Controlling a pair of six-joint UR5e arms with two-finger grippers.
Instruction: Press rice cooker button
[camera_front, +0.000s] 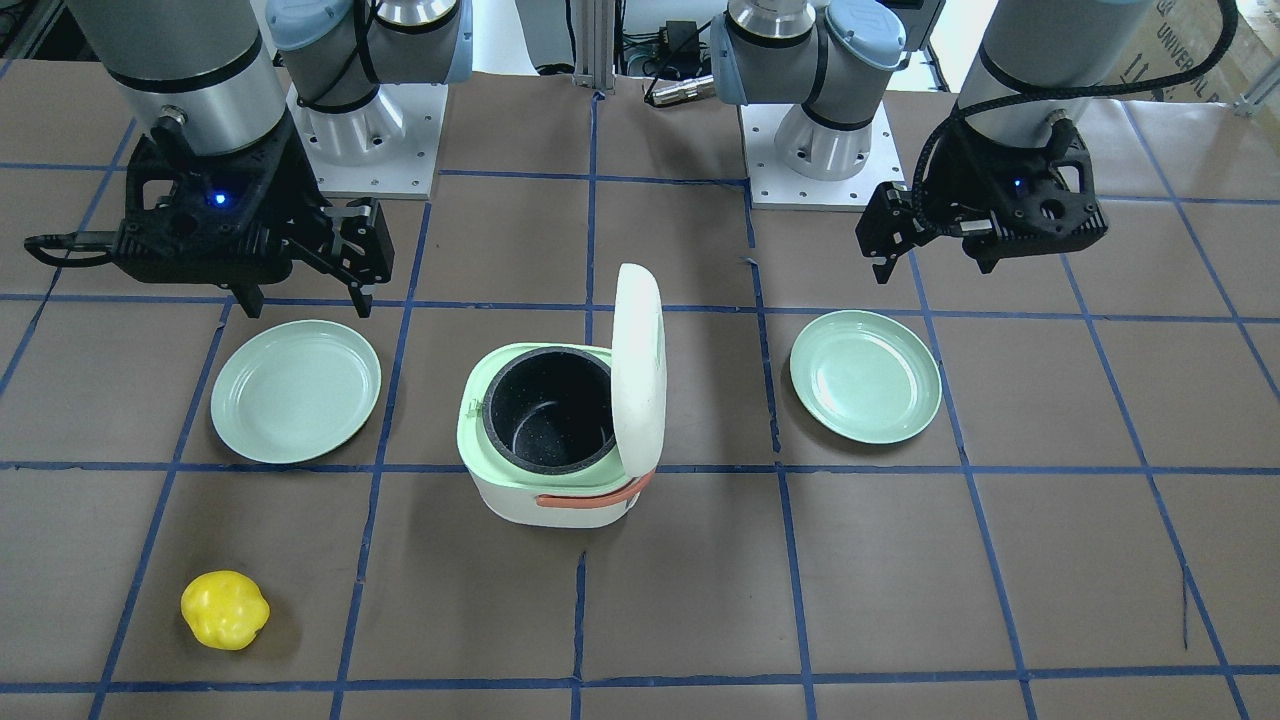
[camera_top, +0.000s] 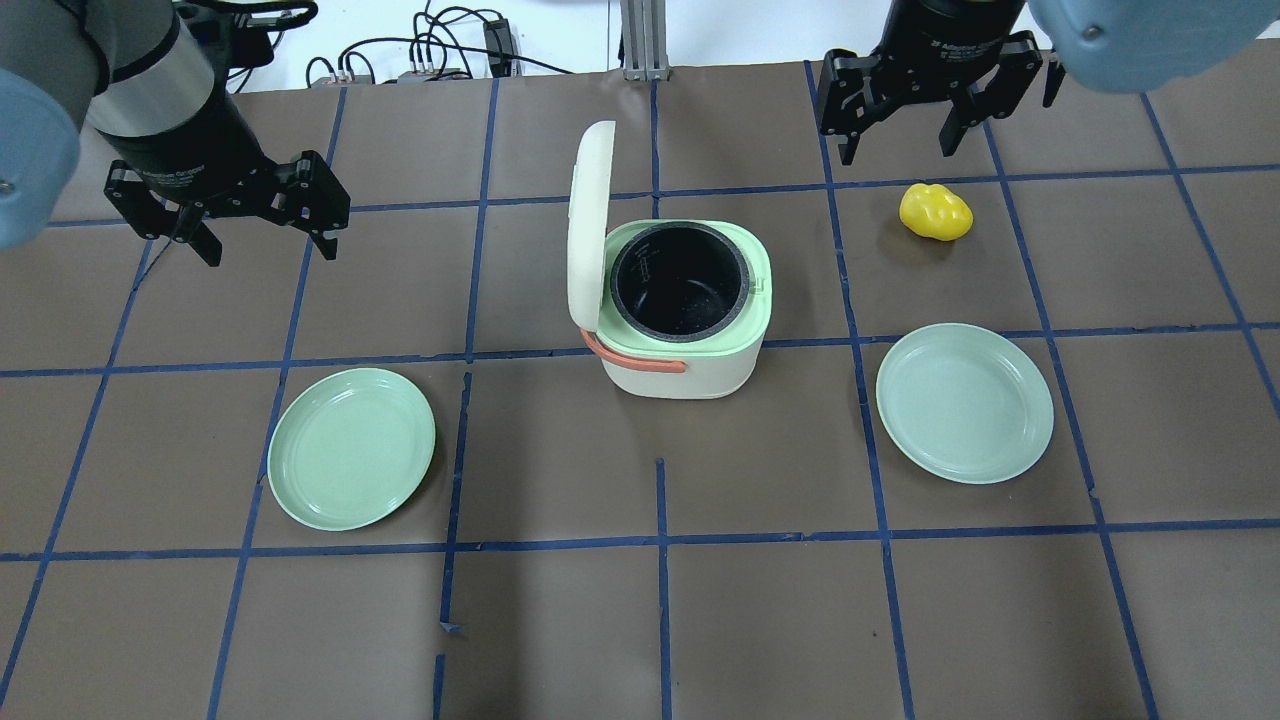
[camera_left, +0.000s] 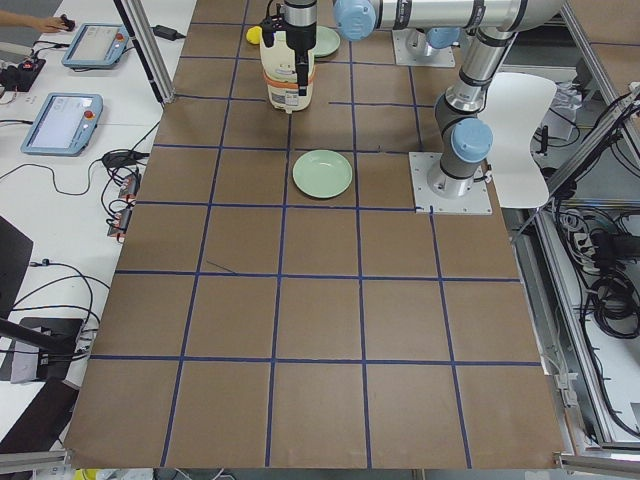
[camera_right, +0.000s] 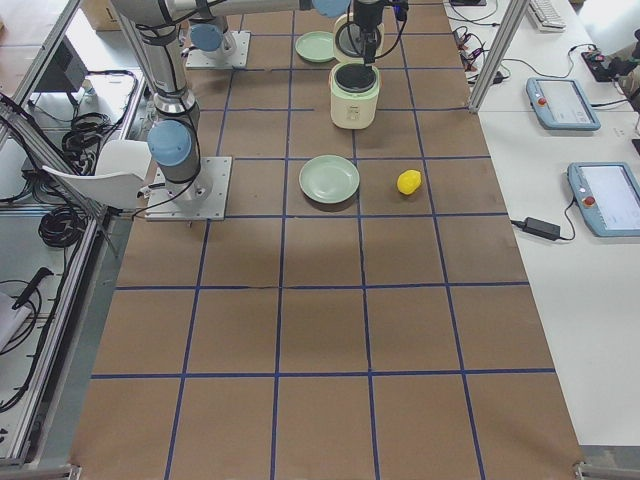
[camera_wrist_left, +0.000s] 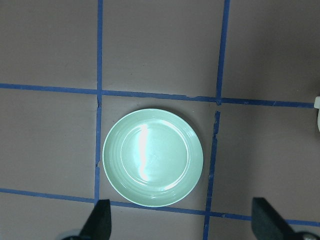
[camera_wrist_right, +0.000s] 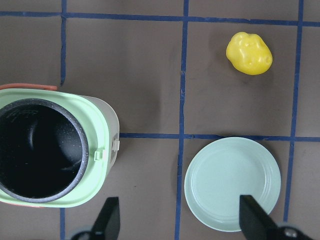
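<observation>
The white and green rice cooker (camera_top: 700, 378) stands mid-table with its white lid (camera_top: 588, 225) swung up and the dark inner pot (camera_top: 680, 285) bare. It also shows in the front view (camera_front: 520, 495) and the right wrist view (camera_wrist_right: 102, 150). A small tab (camera_wrist_right: 116, 145) sticks out of its green rim; I can make out no other button. My left gripper (camera_top: 272, 250) hangs open and empty, left of the cooker and beyond a green plate (camera_wrist_left: 152, 157). My right gripper (camera_top: 897, 152) hangs open and empty, far right of the cooker.
Two pale green plates lie on the brown gridded table, one left (camera_top: 352, 448) and one right (camera_top: 965, 402) of the cooker. A yellow pepper-like toy (camera_top: 935, 211) lies just below my right gripper. An orange handle (camera_top: 635, 358) lies along the cooker's near side.
</observation>
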